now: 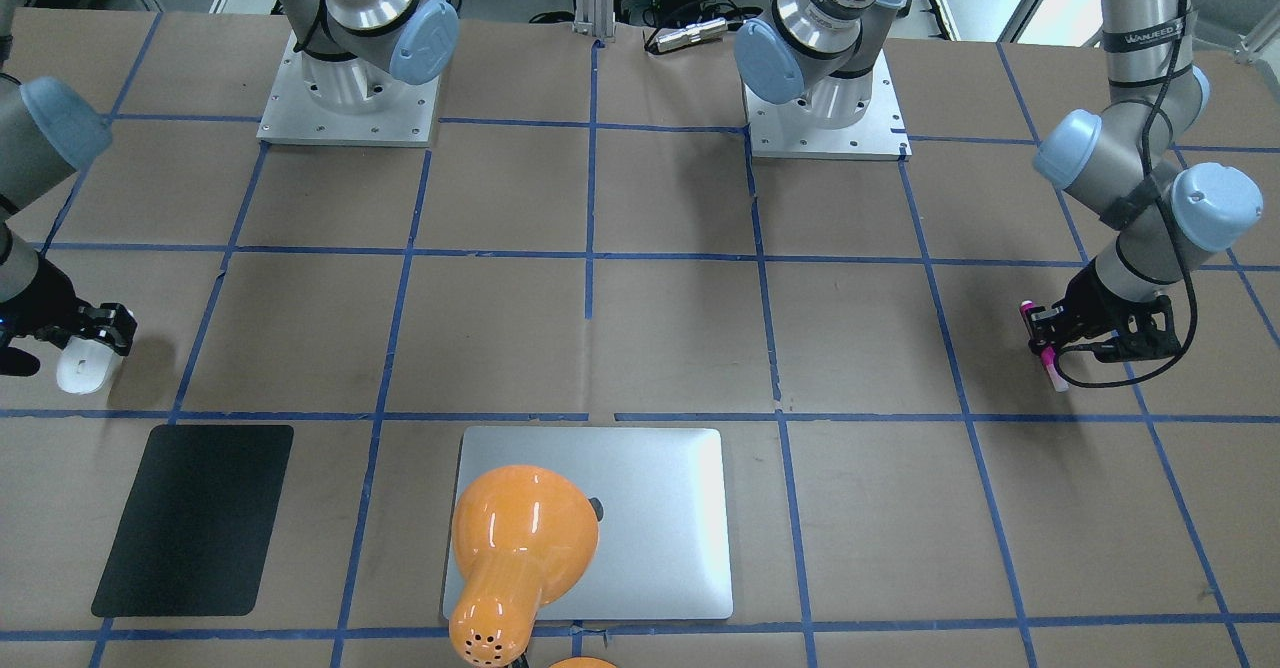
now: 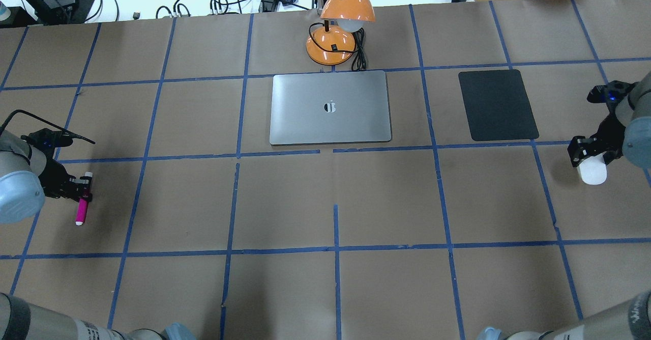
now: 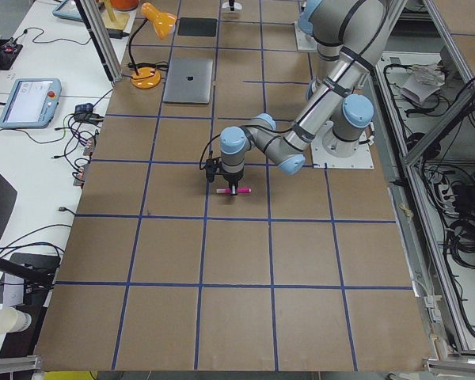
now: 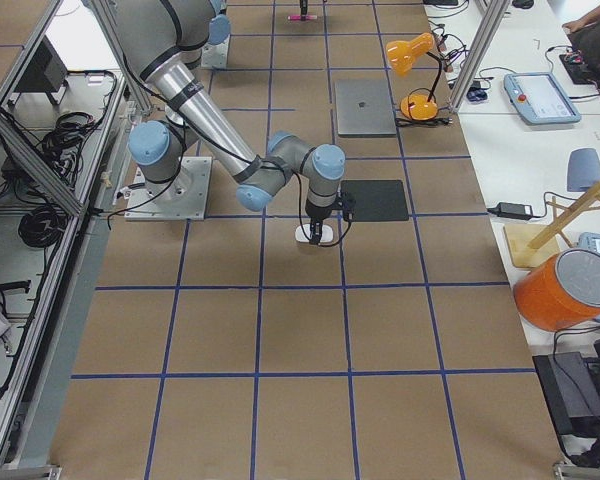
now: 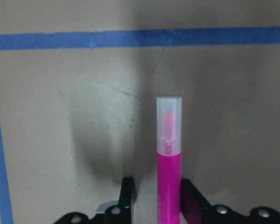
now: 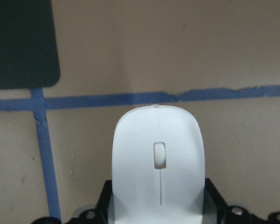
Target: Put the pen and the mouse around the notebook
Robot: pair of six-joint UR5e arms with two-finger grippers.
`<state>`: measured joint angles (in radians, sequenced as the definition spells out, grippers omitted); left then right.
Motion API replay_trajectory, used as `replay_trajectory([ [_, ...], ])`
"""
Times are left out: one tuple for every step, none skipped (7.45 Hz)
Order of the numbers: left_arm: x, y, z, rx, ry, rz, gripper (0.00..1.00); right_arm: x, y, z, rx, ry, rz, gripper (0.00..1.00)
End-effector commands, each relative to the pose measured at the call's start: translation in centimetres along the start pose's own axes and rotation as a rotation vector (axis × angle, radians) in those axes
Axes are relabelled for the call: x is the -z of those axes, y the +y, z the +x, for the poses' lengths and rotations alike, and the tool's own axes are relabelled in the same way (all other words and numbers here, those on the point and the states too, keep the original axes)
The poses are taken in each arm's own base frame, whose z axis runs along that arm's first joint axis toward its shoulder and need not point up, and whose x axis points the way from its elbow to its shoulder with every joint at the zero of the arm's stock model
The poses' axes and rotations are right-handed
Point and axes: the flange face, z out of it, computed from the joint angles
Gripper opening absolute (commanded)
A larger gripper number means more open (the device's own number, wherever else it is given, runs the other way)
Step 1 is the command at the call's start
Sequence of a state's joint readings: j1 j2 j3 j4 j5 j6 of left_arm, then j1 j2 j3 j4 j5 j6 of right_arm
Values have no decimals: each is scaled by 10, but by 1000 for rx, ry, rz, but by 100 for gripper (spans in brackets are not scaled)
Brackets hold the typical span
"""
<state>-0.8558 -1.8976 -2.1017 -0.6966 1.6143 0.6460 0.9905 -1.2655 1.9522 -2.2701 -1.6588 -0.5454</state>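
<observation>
The magenta pen (image 5: 169, 186) lies between the fingers of my left gripper (image 5: 156, 191). One finger touches the pen and a gap shows on the other side, so the gripper is open around it. In the overhead view the pen (image 2: 82, 207) is at the table's left edge by the left gripper (image 2: 84, 187). The white mouse (image 6: 157, 158) sits snugly between the fingers of my right gripper (image 6: 158, 200), which is shut on its sides, at the far right (image 2: 593, 172). The silver notebook (image 2: 330, 126) lies closed at the back centre, far from both.
An orange desk lamp (image 2: 338, 29) stands just behind the notebook, and its shade (image 1: 520, 533) covers part of the lid in the front-facing view. A black mat (image 2: 497, 105) lies right of the notebook. Brown paper with blue tape lines covers the table.
</observation>
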Motion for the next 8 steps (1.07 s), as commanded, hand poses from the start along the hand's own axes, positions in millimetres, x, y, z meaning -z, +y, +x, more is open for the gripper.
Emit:
replay_trajectory([
  [2,-1,0,16,-3,4,0,47,-71,-66,71,-50,82,21],
  [6,-1,1,66,-5,10,0,26,-102,-111,20,-77,64,21],
  [12,-2,6,121,-4,11,0,-6,-121,-144,30,-89,26,22],
  [21,-8,23,221,-14,26,0,-8,-124,-160,50,-83,23,22],
  [28,-19,64,326,-12,30,0,-8,-128,-159,51,-80,27,24],
  [34,-30,124,416,-5,35,0,-9,-130,-159,54,-85,33,38],
  [39,-34,196,528,4,46,0,-10,-131,-158,53,-86,34,58],
  [46,-31,268,695,26,60,0,-13,-132,-158,48,-90,31,100],
])
